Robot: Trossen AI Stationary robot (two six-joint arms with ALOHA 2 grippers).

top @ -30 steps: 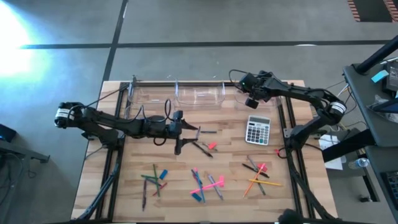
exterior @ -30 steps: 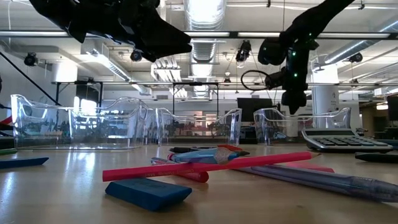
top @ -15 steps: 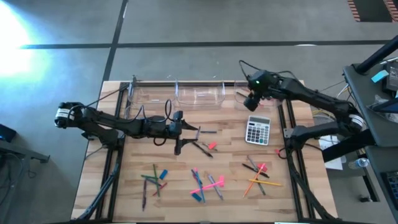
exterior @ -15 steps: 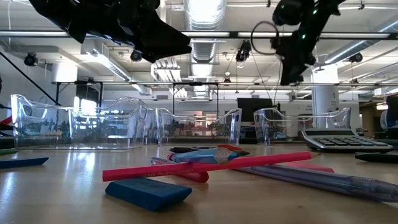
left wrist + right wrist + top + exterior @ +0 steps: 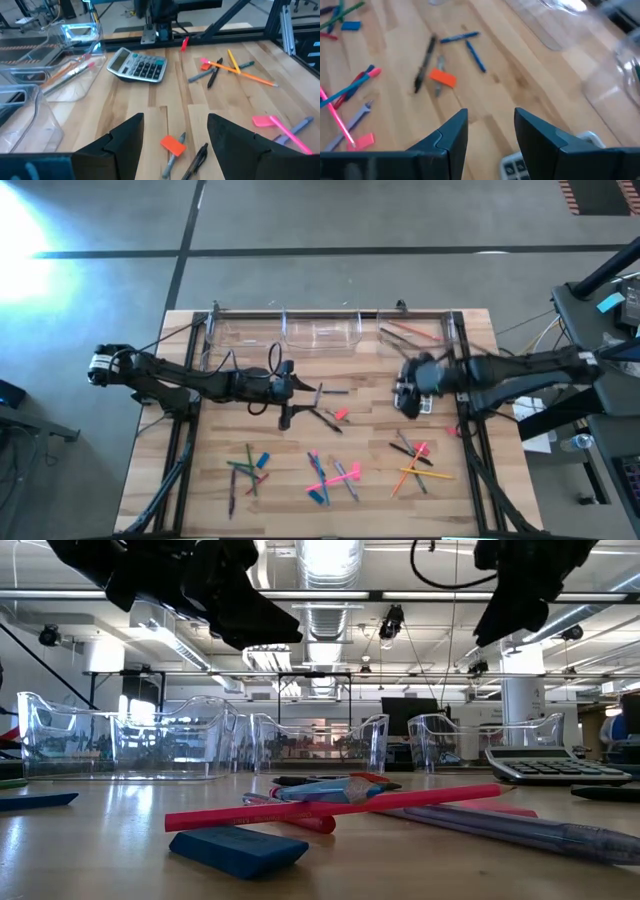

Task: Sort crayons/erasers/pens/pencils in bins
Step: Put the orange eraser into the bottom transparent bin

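A: From above, the right gripper [image 5: 408, 387] hangs over the calculator [image 5: 424, 402], and the left gripper [image 5: 291, 388] waits mid-table beside a small pink eraser [image 5: 341, 414]. The bins [image 5: 320, 332] line the far edge; the rightmost bin [image 5: 412, 335] holds a couple of pencils, the others look bare.

B: At table height a blue eraser [image 5: 238, 848] lies nearest, a long pink stick [image 5: 335, 807] across the pile behind it. Both arms hang high.

A: Left wrist view: fingers [image 5: 117, 142] apart, nothing between them, an orange eraser [image 5: 173, 145] just ahead.

B: Right wrist view: fingers [image 5: 451, 131] spread too, empty, with that same eraser in sight.

A: My worry is that both arms go for that middle cluster and collide, or the right one clips the calculator dropping down.
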